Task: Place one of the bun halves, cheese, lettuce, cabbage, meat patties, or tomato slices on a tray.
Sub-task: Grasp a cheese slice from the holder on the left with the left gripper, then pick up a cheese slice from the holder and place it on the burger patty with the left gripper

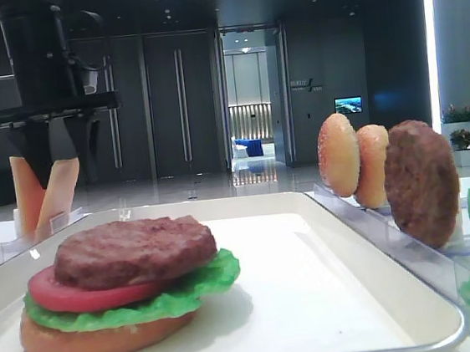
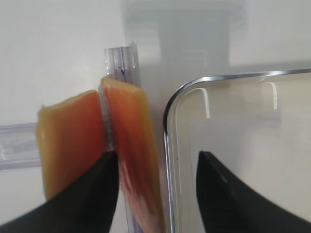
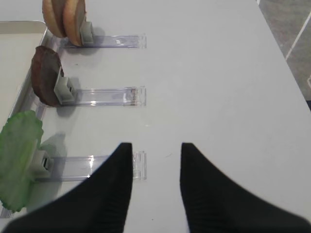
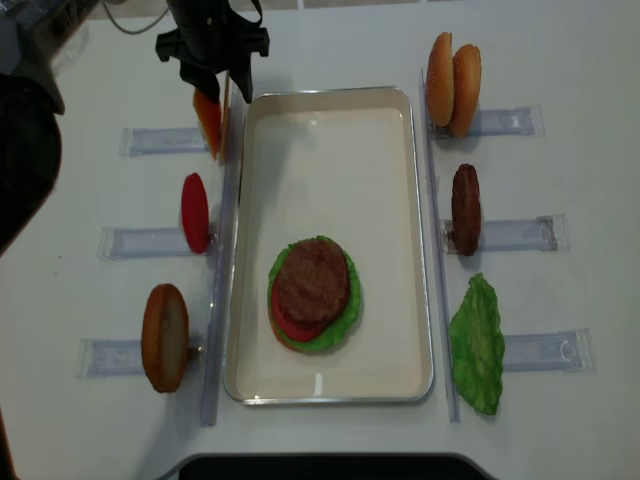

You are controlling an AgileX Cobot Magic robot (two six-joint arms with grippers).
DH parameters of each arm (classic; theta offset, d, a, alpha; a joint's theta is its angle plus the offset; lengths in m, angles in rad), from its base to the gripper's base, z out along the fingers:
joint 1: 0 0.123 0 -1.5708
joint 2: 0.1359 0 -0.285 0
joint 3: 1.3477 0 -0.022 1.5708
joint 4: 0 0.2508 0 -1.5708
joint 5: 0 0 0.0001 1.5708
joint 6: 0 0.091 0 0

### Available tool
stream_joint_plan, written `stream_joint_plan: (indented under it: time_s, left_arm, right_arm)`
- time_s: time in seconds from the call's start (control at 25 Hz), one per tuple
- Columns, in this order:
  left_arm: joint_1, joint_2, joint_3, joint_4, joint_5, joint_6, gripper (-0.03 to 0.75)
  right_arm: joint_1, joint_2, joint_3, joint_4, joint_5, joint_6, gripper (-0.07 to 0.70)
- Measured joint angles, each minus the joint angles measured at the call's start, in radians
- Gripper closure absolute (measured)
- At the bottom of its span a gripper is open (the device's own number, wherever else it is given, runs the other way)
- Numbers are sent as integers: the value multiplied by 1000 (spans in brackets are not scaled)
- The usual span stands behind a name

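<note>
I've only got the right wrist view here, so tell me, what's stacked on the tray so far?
Observer: The tray holds a bun half, lettuce, a tomato slice and a meat patty on top.
Operator: Where's the left gripper?
Observer: The left gripper is at the cheese rack, jaws open around one cheese slice.
Operator: Any cheese besides that one?
Observer: Yes, a second cheese slice stands right beside it.

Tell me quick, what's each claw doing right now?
Left claw: open, its jaws straddling one upright cheese slice, not clamped on it.
Right claw: open, holding nothing, over the bare table.
</note>
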Motion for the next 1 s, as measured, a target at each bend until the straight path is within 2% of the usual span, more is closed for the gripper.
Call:
stream_joint_plan:
  time_s: [0.12,0.36,0.56,0.72,1.0]
  left_arm:
    - [0,0,0,7,0,0,401]
    - [0,0,0,18,10,0,665]
    - [0,0,-3,23,24,0,686]
    - [0,3,-64,26,79,0,687]
    - [0,-41,-175,8,81,-15,689]
  right_arm:
    - [0,0,0,0,0,0,395]
    - [0,0,0,0,0,0,395]
    - [0,0,0,0,0,0,395]
    - [0,0,0,0,0,0,395]
    - [0,0,0,0,0,0,395]
